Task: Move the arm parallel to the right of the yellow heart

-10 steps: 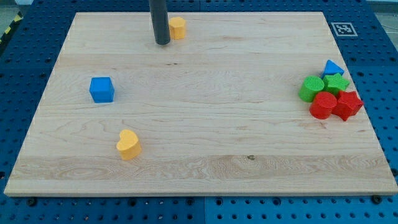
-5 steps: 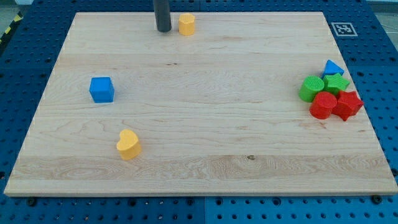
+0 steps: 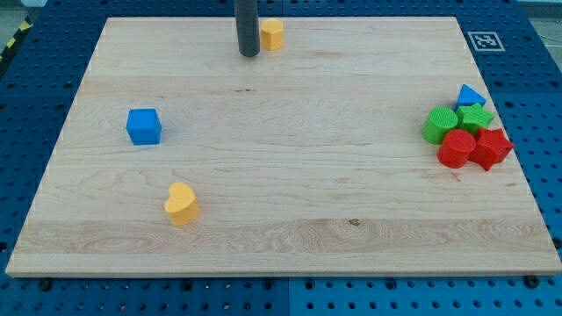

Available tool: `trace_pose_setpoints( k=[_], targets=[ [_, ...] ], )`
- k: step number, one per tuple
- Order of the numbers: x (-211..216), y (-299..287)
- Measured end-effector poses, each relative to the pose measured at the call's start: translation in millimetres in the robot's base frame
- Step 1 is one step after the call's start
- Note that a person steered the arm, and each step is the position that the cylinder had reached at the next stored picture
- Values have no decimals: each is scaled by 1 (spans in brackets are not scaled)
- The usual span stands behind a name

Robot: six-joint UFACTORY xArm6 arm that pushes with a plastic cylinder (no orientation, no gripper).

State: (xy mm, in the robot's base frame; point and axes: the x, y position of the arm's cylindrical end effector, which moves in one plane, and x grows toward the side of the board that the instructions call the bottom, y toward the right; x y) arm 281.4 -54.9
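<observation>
Positioning is the step in hand: the tip (image 3: 249,54) stands near the view's top edge, just left of a small yellow block (image 3: 272,34), while the yellow heart (image 3: 181,204) lies well apart from it, toward the view's lower left. To do this well, the rod should probably sweep down the open middle of the board and stop level with the heart, on its right, without touching it (the blue cube (image 3: 143,126) sits left of that path, so it should stay undisturbed). The end effector is a bare rod with nothing to open or close, and it holds nothing.

The desk (image 3: 281,237) is a pale wooden board resting on a blue perforated base. At the view's right edge sits a cluster: a blue triangle (image 3: 470,95), two green blocks (image 3: 440,124) and two red blocks (image 3: 457,148), touching one another. A printed marker (image 3: 484,40) sits at the board's top right corner.
</observation>
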Motion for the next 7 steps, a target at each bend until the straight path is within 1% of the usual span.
trace_pose_setpoints(
  k=[2,3,4,5,7],
  targets=[
    [11,0],
    [29,0],
    [31,0],
    [63,0],
    [88,0]
  ],
)
